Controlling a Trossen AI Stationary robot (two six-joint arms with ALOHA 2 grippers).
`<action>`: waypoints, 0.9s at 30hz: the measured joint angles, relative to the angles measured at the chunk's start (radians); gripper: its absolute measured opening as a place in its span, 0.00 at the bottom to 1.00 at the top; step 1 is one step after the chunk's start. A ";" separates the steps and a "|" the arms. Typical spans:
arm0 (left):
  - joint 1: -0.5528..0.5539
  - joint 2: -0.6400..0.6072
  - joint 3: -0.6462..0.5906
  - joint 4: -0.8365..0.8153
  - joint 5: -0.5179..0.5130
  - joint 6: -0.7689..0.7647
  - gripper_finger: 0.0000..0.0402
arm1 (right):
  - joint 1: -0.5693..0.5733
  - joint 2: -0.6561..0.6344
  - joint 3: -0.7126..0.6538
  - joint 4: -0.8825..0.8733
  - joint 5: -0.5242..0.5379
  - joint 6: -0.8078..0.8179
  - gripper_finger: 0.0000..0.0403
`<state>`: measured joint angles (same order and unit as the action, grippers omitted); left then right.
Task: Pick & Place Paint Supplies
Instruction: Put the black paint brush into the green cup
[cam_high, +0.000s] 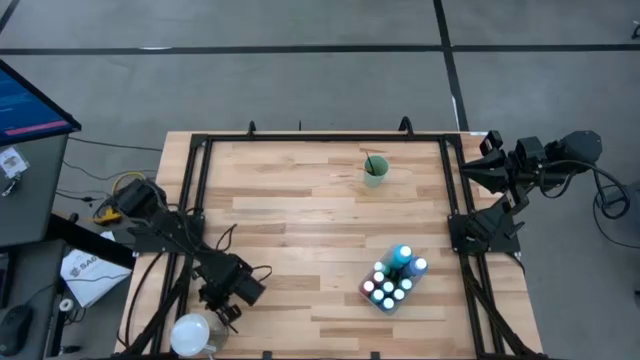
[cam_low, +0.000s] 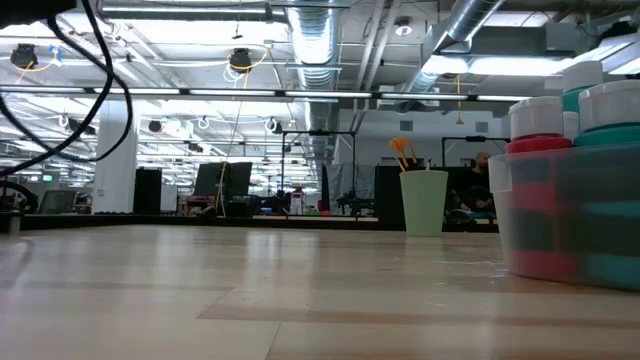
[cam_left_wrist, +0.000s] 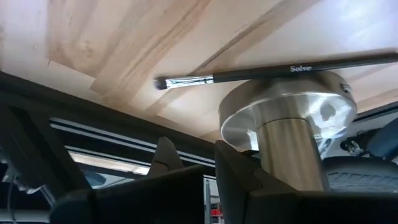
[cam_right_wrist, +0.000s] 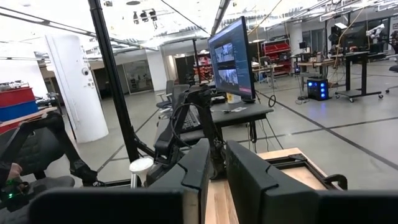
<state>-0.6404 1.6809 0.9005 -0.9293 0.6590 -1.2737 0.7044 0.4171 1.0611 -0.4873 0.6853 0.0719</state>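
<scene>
A thin dark-handled paintbrush (cam_left_wrist: 273, 73) lies flat on the bench (cam_high: 300, 230) at the lower left of the high view, its long axis crosswise just ahead of the closed, empty left end effector (cam_left_wrist: 189, 163), bristles pointing away from a metal lamp base (cam_left_wrist: 286, 115) it lies beside. That base crowds the handle, so I judge the bristle end freer. Paint bottles sit in a clear tub (cam_high: 392, 277) at lower right, a pale green cup (cam_high: 375, 170) at upper centre; the right end effector (cam_right_wrist: 214, 165), nearly closed and empty, waits off the right edge.
</scene>
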 joint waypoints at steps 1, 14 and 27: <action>-0.004 0.009 0.000 0.003 0.004 0.003 0.00 | 0.000 0.000 0.000 0.000 0.000 0.000 0.12; -0.017 0.106 0.000 0.014 0.004 0.087 0.00 | 0.000 0.000 0.000 -0.007 -0.003 0.008 0.12; -0.015 0.166 0.000 0.121 -0.023 0.112 0.00 | 0.000 0.000 0.000 -0.006 -0.004 0.017 0.12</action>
<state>-0.6556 1.8473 0.9001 -0.8087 0.6357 -1.1616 0.7044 0.4171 1.0611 -0.4938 0.6817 0.0885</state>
